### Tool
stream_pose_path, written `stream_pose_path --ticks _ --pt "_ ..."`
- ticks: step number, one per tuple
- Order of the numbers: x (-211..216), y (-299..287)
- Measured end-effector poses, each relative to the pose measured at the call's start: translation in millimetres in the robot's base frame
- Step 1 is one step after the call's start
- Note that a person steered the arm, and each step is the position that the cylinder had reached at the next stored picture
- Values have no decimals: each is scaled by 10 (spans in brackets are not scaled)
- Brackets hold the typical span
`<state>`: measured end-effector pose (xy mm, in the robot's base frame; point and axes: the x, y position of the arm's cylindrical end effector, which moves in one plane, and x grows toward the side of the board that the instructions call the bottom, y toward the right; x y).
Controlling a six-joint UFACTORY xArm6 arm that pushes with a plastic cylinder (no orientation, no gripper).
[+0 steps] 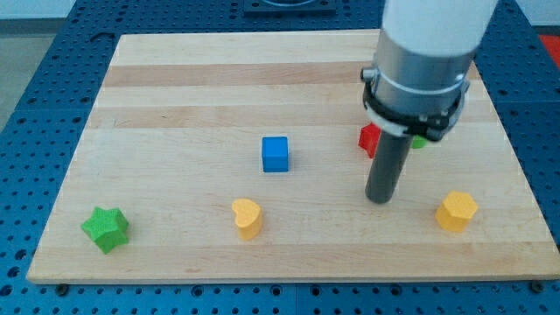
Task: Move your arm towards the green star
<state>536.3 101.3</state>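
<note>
Green star [106, 228] lies near the wooden board's [175, 96] lower left corner, at the view's bottom left, well apart from the arm. No brand, label or writing can be read on any block, on the board or on the arm.

The arm has no jaws to open or close: it ends in a straight dark rod, and the rod holds nothing. Its lower end, my tip [379, 200], stands on bare wood right of the board's centre, touching no block. It is just below a red block [368, 138] and between the blue cube [275, 154] on the view's left and the yellow hexagonal block [457, 211] on the view's right. A yellow heart-shaped block [247, 218] sits farther left, near the board's bottom edge, between the tip and the green star.

The arm's wide grey and white housing [420, 70] covers much of the red block, so its shape cannot be made out. A small green piece [421, 141] peeks out at the housing's right side; its shape is hidden too. The arm's upper part is cut off by the view's top. A blue perforated table [35, 105] surrounds the board.
</note>
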Motion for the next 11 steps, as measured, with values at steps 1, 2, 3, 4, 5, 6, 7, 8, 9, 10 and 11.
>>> stream_pose_path --ticks 1,2,3,4,5,6,7,8,9,10,11 --pt "136 -133" --pt "136 -140" --pt "136 -140" --pt "297 -186" --pt "606 -473" --pt "823 -954" --pt "821 -1703" --pt "760 -2237" --pt "712 -2481" --pt "711 -2702" --pt "645 -2925"
